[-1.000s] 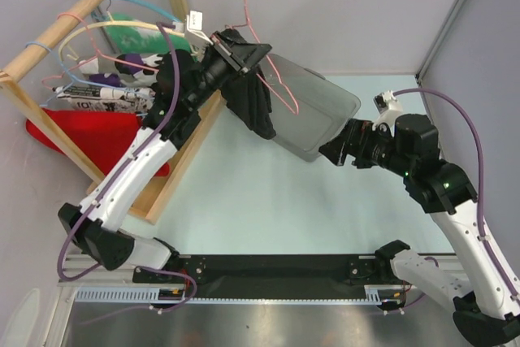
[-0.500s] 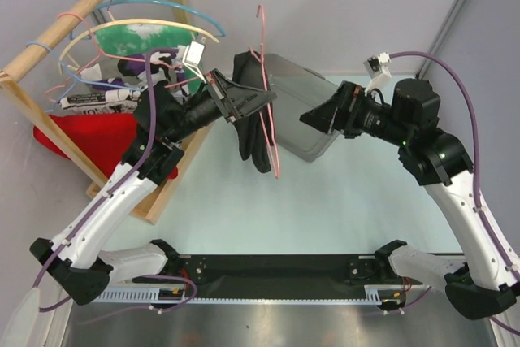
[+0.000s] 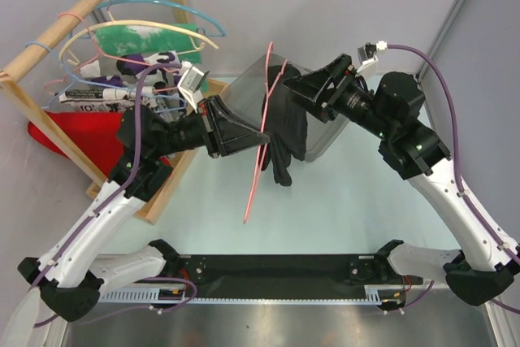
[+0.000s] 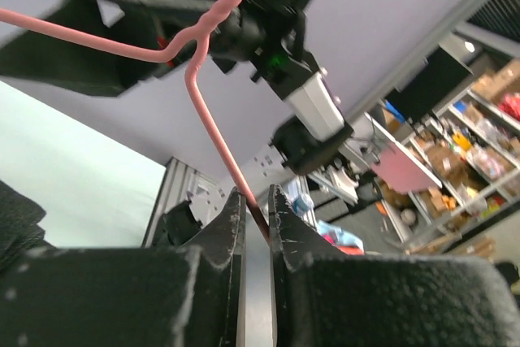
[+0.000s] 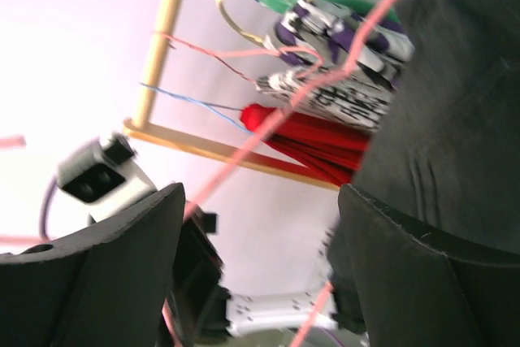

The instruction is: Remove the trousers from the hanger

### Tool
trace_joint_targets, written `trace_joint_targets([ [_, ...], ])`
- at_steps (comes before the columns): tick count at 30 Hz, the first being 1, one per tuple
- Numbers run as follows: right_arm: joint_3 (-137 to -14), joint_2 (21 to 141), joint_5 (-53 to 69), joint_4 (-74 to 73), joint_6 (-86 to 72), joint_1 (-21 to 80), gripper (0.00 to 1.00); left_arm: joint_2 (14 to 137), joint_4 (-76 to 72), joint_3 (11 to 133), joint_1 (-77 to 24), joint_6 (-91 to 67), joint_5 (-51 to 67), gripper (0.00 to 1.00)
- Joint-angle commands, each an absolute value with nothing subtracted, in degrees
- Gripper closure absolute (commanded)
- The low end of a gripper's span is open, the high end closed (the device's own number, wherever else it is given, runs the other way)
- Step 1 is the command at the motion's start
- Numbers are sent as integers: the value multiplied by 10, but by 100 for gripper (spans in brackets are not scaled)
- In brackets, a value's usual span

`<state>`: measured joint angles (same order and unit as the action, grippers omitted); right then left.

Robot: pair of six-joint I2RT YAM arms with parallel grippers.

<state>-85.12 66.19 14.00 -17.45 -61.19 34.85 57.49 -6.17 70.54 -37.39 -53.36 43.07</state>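
My left gripper (image 3: 258, 137) is shut on the wire of the pink hanger (image 3: 262, 145) and holds it up in the air over the middle of the table. In the left wrist view the pink wire (image 4: 213, 123) runs down between my closed fingers (image 4: 231, 217). The black trousers (image 3: 288, 132) hang over the hanger on its right side. My right gripper (image 3: 302, 87) is open, right at the top of the trousers. In the right wrist view the black fabric (image 5: 455, 111) fills the right side, beside my right finger (image 5: 431, 274).
A wooden rack (image 3: 61, 26) at the back left carries a blue hanger (image 3: 175, 10), a cream hanger (image 3: 146, 28), patterned garments (image 3: 122, 91) and a red cloth (image 3: 77, 132). A grey bin (image 3: 321, 132) sits behind the trousers.
The left arm swung the hanger and trousers toward the front. The right arm rose and moved left, reaching the top of the trousers.
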Motion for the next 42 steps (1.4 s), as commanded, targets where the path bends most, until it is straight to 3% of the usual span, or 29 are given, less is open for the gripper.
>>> trace_joint_targets([
  [1, -850, 675, 91, -98, -692, 384, 18, 531, -182, 714, -380, -465, 494, 100],
  [10, -832, 700, 34, -45, -756, 469, 27, 507, -184, 700, -389, -444, 519, 100],
  [11, -831, 704, 29, -40, -765, 475, 37, 507, -184, 698, -391, -441, 519, 100],
  [15, -809, 699, 1, -4, -797, 506, 59, 499, -168, 685, -391, -432, 509, 100],
  [16, -803, 697, -19, -4, -804, 513, 72, 498, -161, 683, -391, -426, 507, 100],
  [18, -790, 687, -39, 16, -818, 519, 80, 497, -148, 675, -391, -420, 495, 100],
  [19, -787, 684, -43, 14, -823, 521, 93, 495, -142, 673, -391, -415, 480, 100],
  [21, -772, 674, -60, 11, -836, 521, 100, 495, -120, 668, -391, -410, 463, 97],
  [24, -758, 665, -68, 15, -845, 521, 100, 498, -85, 670, -391, -397, 431, 72],
  [25, -756, 664, -69, 14, -846, 521, 100, 498, -82, 669, -391, -398, 426, 53],
  [29, -748, 662, -69, 18, -849, 520, 100, 498, -85, 672, -391, -402, 410, 29],
  [42, -742, 642, -85, 35, -856, 514, 100, 540, -48, 677, -391, -393, 394, 26],
])
